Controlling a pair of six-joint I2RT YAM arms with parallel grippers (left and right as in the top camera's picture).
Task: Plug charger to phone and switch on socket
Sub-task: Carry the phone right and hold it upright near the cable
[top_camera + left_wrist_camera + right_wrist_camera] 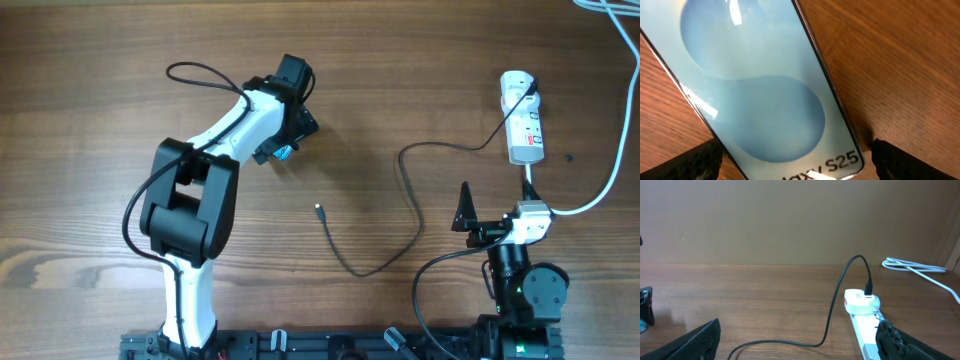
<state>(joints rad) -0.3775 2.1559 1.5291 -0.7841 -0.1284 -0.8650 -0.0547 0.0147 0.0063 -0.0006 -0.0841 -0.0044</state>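
The phone (760,90) lies flat on the tabletop (400,60), left of centre. Its lower end sits between the spread, unclenched left pincer (795,160), apparently to steady it. The charger (320,213) tip lies loose, apart. The right pincer (797,342), released and empty, waits near the socket (523,118).

On the desk (420,60) there is one phone (755,90), one charger (371,271) and one socket (524,120). One thicker white cable (612,175) also runs across it. Two robot arms stand there, the left arm (190,200) and the right arm (520,275).
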